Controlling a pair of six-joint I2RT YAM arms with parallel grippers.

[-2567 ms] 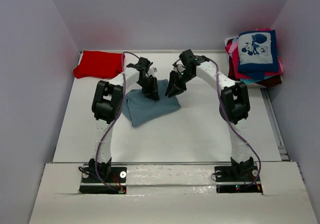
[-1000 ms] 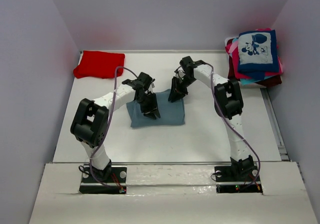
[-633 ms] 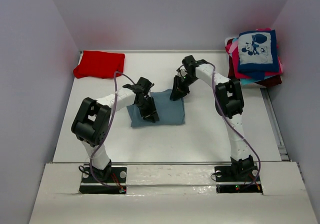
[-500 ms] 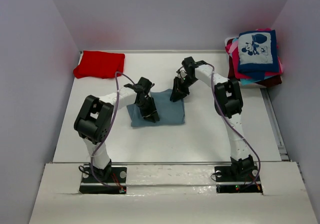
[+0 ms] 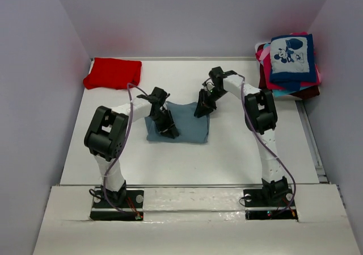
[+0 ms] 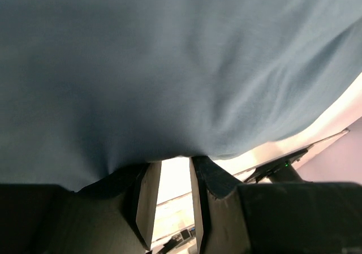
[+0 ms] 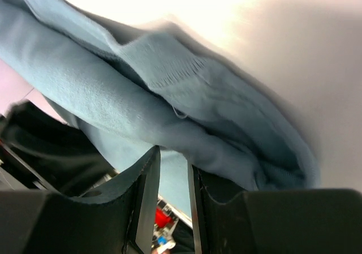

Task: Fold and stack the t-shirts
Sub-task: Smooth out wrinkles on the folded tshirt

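Observation:
The dusty grey-blue t-shirt (image 5: pixel 187 125) lies folded into a rough rectangle at the table's middle. My left gripper (image 5: pixel 165 125) rests on its left part; in the left wrist view the gripper (image 6: pixel 175 160) has its jaws nearly together, its tips under the hanging cloth (image 6: pixel 169 67). My right gripper (image 5: pixel 202 108) is at the shirt's far right corner, its jaws slightly apart, with the gripper (image 7: pixel 174 152) tips against bunched folds. A folded red t-shirt (image 5: pixel 113 73) lies at the back left. A navy mouse-print t-shirt (image 5: pixel 291 56) tops a stack at the back right.
The stack (image 5: pixel 292 84) at the back right holds pink, maroon and teal shirts under the navy one. Grey walls close in the left, back and right of the white table (image 5: pixel 238 147). The arm bases sit on the near ledge (image 5: pixel 193 201).
The grey-blue shirt went from a skewed heap to a squared rectangle. The left arm swung its elbow leftward and its gripper slid toward the near edge. The right gripper came down toward the table.

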